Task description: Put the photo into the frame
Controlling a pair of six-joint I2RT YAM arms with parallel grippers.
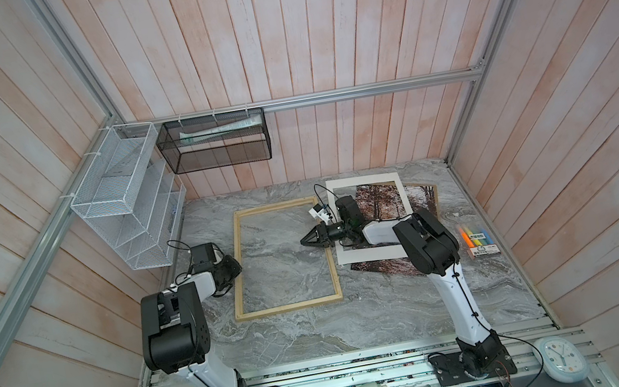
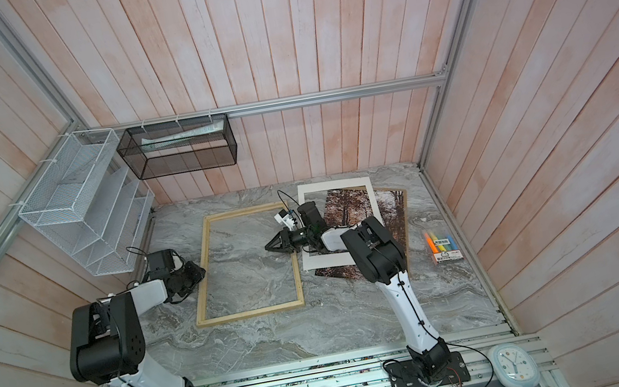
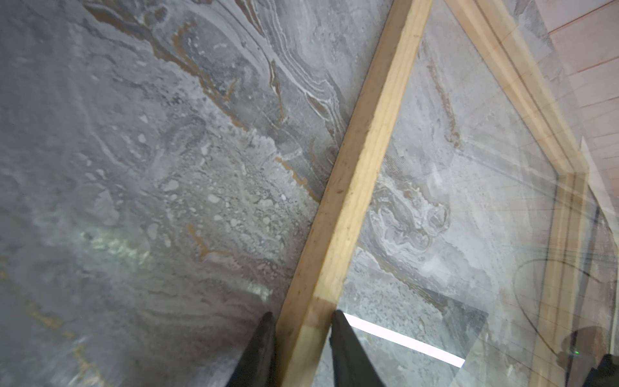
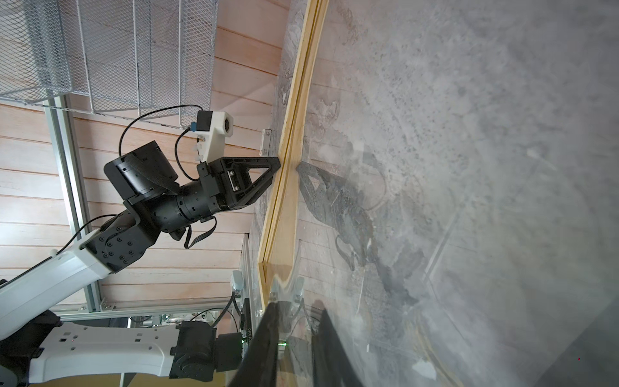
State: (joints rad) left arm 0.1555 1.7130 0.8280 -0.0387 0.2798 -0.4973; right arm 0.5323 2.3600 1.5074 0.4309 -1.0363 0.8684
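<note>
1. Left gripper pinched the frame by its left rail, prob. to stop it sliding.
2. Right gripper hung over the opp. rail w/ jaws slightly parted, nothing held.
3. The photo lay right of the frame, partly under white mat; insertion not yet begun.

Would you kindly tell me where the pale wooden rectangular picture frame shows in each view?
Both top views: the frame lies flat on the marble table, left of centre.
Left wrist: one rail crosses diagonally.
Right wrist: a rail, nearly edge-on.
Shared landmark: the left gripper clamping that rail.
</note>
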